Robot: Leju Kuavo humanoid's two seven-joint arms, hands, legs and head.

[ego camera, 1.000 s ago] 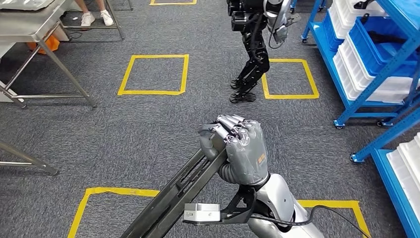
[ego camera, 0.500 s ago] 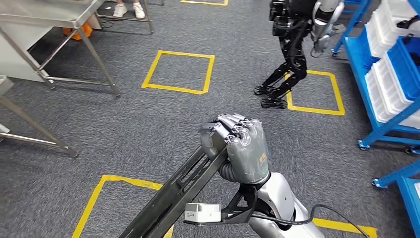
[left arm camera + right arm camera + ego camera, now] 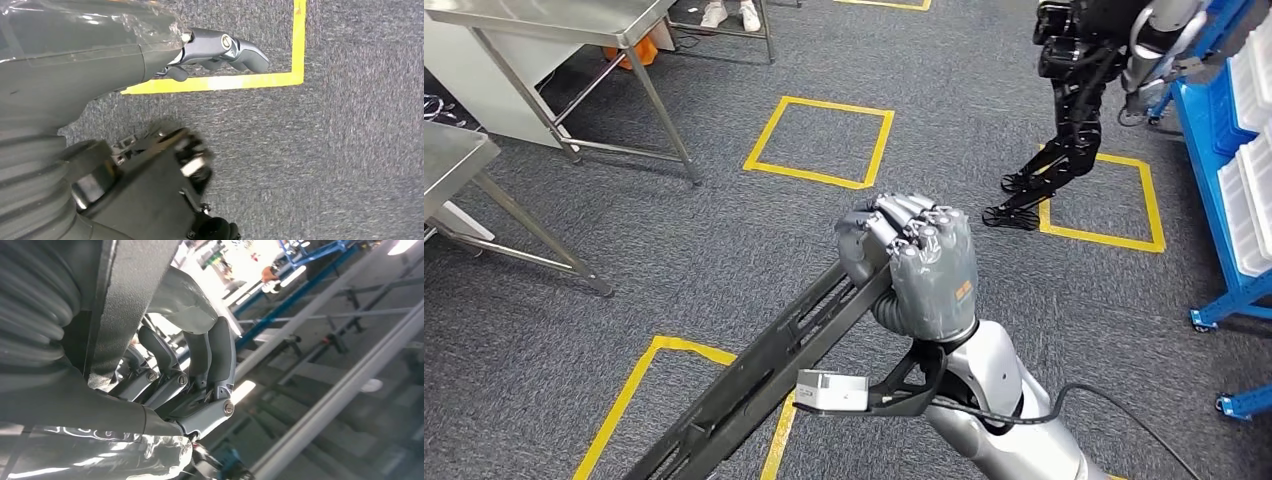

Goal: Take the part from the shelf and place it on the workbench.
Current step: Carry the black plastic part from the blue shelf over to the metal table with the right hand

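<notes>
The part is a long dark slotted metal rail running from the picture's lower left up to my right hand. That hand grips the rail's upper end in a closed fist above the grey carpet. From the right wrist view the rail crosses the palm and the fingers wrap around it. My left hand hangs over the carpet beside a yellow floor line, fingers loosely extended and holding nothing.
Steel workbenches stand at the upper left and the left edge. Another humanoid robot stands at the upper right by a blue shelf with white bins. Yellow squares mark the carpet. A person's white shoes show at the top.
The whole view has swung left: the workbenches have come further in and the blue shelf and other robot have slid right. My right hand keeps its grip on the rail.
</notes>
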